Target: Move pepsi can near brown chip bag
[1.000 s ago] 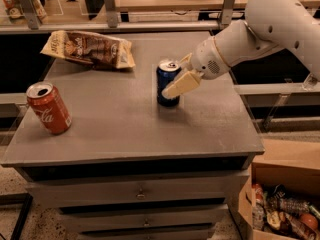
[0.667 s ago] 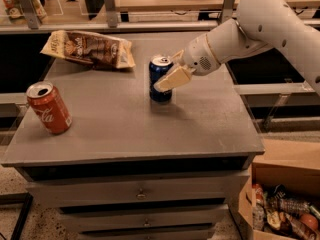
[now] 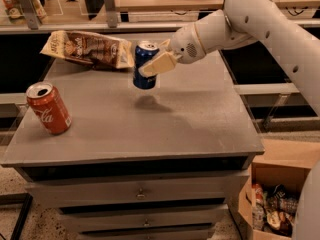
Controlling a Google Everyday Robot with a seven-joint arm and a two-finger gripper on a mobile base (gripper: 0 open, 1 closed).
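Note:
The dark blue pepsi can (image 3: 143, 66) with a silver top hangs upright in the air above the grey table (image 3: 190, 114), its shadow on the surface below it. My gripper (image 3: 156, 59) reaches in from the right and is shut on the can, one tan finger (image 3: 159, 64) across its front. The brown chip bag (image 3: 89, 49), crinkled with tan-yellow ends, lies flat at the table's far left corner. The can is just to the right of the bag's right end, lifted clear of the table.
A red Coca-Cola can (image 3: 48, 108) stands upright near the table's left front. The table is a cabinet with drawers (image 3: 140, 194). A cardboard box (image 3: 272, 199) of snack packets sits on the floor at lower right. Shelving stands behind the table.
My gripper has carried the pepsi can left and toward the back, lifting it off the table, so it is now close to the chip bag's right end.

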